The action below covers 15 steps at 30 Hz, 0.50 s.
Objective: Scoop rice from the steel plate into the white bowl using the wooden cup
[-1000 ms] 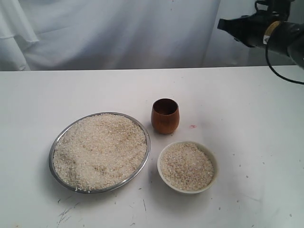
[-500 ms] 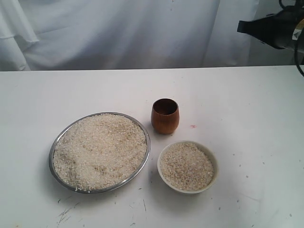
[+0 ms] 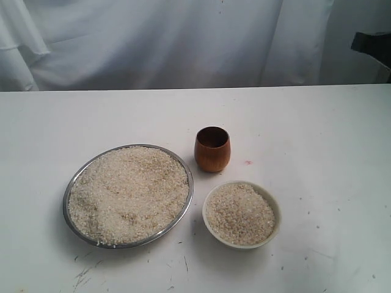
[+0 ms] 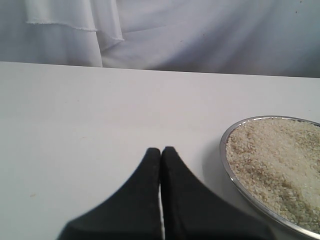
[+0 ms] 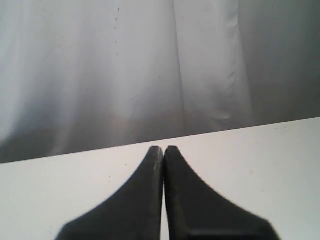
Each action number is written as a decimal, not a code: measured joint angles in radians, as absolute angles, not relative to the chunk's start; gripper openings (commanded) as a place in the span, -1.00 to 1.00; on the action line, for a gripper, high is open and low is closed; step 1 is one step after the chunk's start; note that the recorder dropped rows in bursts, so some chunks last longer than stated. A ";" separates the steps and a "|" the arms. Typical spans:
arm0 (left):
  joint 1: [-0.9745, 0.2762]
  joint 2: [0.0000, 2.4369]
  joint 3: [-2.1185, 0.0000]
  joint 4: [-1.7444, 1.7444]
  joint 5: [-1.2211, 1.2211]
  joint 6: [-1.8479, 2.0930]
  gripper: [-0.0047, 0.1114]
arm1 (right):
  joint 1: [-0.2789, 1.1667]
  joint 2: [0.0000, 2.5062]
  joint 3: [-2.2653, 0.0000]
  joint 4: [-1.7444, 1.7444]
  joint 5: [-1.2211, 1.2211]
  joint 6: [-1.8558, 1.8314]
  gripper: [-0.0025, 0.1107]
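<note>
The small barrel-shaped cup [image 3: 212, 148] of glossy orange-brown wood stands upright and free on the white table [image 3: 317, 134], touched by neither pincer and well apart from the right pincer [image 5: 163, 149], whose black fingers are pressed together on nothing; the off-white raw rice grains [image 3: 128, 192] heap the wide shiny steel plate [image 3: 65, 207] on the far side of the cup from that pincer; the small cream-white ceramic bowl [image 3: 277, 212], nearer to it, is filled almost to its rim; the left pincer [image 4: 161, 150] is likewise clenched and empty, held well above the table, off to the left of the plate; what changes is the right arm; over the last second it slides out of the exterior view, from a full dark forearm above the table's far corner to only a dark sliver [image 3: 374, 46] at the frame's edge; nothing on the table shifts; I judge this a retreat with the cup set down, so the scooping looks finished, or at least paused.
</note>
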<state>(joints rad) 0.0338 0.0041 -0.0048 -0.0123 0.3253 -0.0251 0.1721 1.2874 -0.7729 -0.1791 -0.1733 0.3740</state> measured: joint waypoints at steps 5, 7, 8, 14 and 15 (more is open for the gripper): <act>0.034 0.004 -0.005 -0.012 0.325 -0.023 -0.92 | 0.172 1.131 -0.752 -0.138 -0.169 0.372 -0.96; 0.034 0.004 -0.005 -0.012 0.325 -0.023 -0.92 | 0.172 1.087 -0.752 -0.136 -0.162 0.372 -0.96; 0.034 0.004 -0.005 -0.012 0.325 -0.023 -0.92 | 0.172 1.076 -0.752 -0.136 -0.161 0.372 -0.96; 0.034 0.004 -0.005 -0.012 0.325 -0.023 -0.92 | 0.172 0.973 -0.752 -0.136 -0.079 0.372 -0.96; 0.034 0.004 -0.005 -0.012 0.325 -0.023 -0.92 | 0.172 0.964 -0.752 -0.136 -0.063 0.372 -0.96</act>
